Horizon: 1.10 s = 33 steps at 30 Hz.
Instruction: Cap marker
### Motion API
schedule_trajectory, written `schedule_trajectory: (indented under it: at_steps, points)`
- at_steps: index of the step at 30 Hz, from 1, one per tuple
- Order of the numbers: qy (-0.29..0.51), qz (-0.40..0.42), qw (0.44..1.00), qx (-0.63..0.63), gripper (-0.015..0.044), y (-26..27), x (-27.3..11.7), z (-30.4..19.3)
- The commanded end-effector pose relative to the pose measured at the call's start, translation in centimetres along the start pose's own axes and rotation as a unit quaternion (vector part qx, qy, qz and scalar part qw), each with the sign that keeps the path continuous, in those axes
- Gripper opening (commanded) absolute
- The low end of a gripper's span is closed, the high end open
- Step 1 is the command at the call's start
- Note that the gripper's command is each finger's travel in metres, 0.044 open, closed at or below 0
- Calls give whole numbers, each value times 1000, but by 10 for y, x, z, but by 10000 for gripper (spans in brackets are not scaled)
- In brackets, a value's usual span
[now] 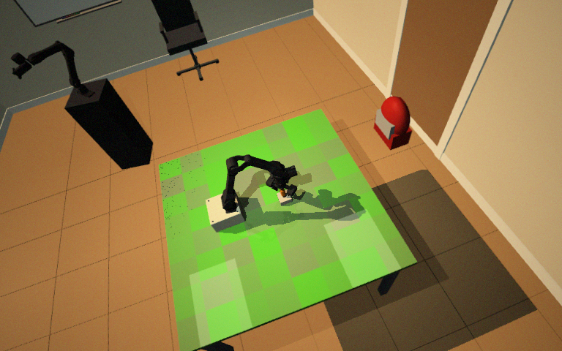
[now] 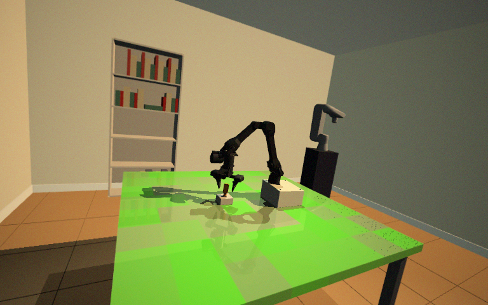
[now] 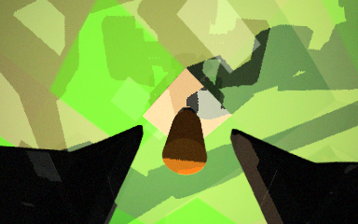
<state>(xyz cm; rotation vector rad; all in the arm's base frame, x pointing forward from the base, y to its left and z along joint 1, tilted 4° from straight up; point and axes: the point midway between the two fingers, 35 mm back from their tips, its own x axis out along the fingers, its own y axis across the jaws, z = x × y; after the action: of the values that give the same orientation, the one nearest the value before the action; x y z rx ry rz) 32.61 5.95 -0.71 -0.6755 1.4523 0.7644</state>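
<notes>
The orange-brown cap (image 1: 282, 192) (image 2: 225, 189) (image 3: 185, 161) sits on top of the marker, about upright above the white holder block (image 1: 285, 202) (image 2: 224, 200) (image 3: 179, 86). Only a short dark bit of the marker (image 3: 187, 109) shows between cap and block in the wrist view. Whether the cap is fully clicked on cannot be told. My gripper (image 2: 225, 188) (image 3: 186, 131) is open and points down over the cap. Its fingertips stand on either side of the cap with a visible gap to each, and nothing is held.
The arm's pale base box (image 1: 225, 211) (image 2: 282, 194) stands on the green checkered table (image 1: 265, 297) (image 2: 201, 273), to one side of the holder block. A black pedestal (image 1: 108, 123) with another arm, a chair and a bookshelf (image 2: 143, 122) stand away from the table.
</notes>
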Motion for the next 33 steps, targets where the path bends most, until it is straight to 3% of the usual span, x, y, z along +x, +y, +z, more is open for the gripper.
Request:
schedule_trajectory:
  at_steps: [1, 5, 10, 12, 19, 27, 33]
  points:
    - [0, 0, 1000, 0, 440, -1, -12, 1]
    - [0, 0, 1000, 0, 440, 0, -72, 0]
    - [0, 0, 1000, 0, 440, 0, -75, 0]
    - [0, -1, 1000, 29, 387, 0, -74, 0]
    - [-1, -1, 945, 328, 204, 2, -66, 1]
    - [-1, -1, 935, 356, 0, 3, -65, 1]
    - [-1, -1, 935, 356, 0, 3, -65, 1]
